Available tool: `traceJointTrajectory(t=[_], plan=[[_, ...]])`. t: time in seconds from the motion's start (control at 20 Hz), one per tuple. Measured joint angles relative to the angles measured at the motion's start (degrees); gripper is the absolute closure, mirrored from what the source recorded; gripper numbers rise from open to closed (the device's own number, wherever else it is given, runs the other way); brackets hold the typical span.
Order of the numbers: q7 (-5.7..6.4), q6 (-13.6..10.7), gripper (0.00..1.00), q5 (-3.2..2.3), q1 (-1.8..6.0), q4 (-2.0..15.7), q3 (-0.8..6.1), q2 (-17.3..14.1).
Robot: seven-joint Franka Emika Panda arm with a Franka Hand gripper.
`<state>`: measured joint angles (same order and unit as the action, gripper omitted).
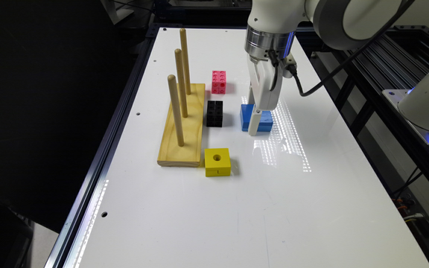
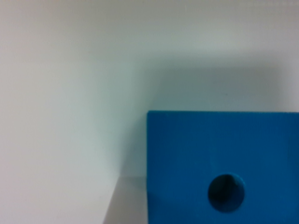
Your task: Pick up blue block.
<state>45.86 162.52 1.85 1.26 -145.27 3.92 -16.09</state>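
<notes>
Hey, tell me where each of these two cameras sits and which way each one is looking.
Exterior view: raised off the arm, looking down the white table; shows the arm and gripper at the blue block.
Wrist view: on the wrist, looking close down at the blue block and its hole.
Shared: the blue block and table.

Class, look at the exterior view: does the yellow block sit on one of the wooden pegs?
No, the yellow block lies on the white table beside the wooden peg base.

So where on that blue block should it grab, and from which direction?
Probably from straight above, closing on two opposite side walls of the blue block. It lies flat on the table with straight vertical sides and free space all round; the round hole on top offers no hold. The gripper is already down at it.
</notes>
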Motion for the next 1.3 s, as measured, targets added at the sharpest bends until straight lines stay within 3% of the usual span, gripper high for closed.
traceJointTrajectory(t=[0.5,0.85,1.05,1.3], plan=[[0.0,-0.63,1.0,0.0,0.0,-0.01,0.0,1.14],[0.0,-5.76,1.0,0.0,0.0,-0.14,0.0,6.42],[0.03,-10.64,1.0,0.0,-0.01,-0.19,0.02,11.17],[0.06,-13.34,1.0,0.0,-0.01,0.02,0.1,14.26]])
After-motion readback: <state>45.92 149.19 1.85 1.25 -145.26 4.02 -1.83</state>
